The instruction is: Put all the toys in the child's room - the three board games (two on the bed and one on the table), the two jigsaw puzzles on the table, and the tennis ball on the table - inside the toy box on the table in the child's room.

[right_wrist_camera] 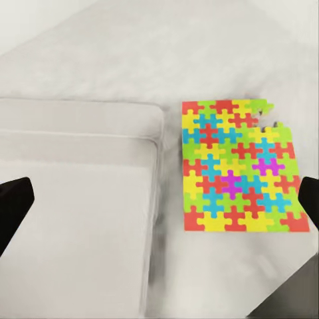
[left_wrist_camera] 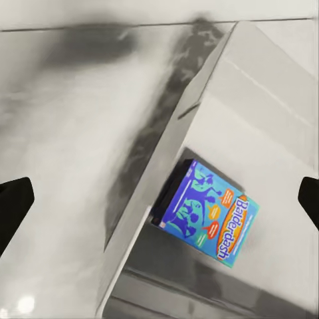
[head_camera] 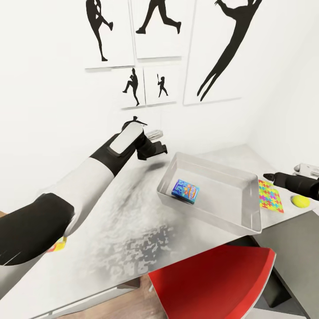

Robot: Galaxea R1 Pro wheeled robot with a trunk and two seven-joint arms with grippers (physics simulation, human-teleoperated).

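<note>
We see the grey toy box (head_camera: 230, 208) sitting on the marbled table (head_camera: 133, 221), and a small blue board game (head_camera: 185, 191) lies flat inside it, near the wall on our left side. From the left wrist view that same blue game (left_wrist_camera: 206, 212) rests against the inner wall of the box (left_wrist_camera: 266, 100). Our left claw (head_camera: 156, 141) hangs above the table just beside the box's far left corner, its fingers spread wide and holding nothing. Our right claw (head_camera: 290, 177) reaches in over the table's right end, also spread and empty, with its dark fingertips (right_wrist_camera: 13, 206) at the edges of the right wrist view. A jigsaw puzzle (head_camera: 270, 196) lies flat on the table just beside the box's right wall, and the tennis ball (head_camera: 301, 201) sits near it, further right. Another multicoloured corner (head_camera: 58, 244) peeks out under our left forearm. A red chair (head_camera: 212, 283) stands in front of the table.
</note>
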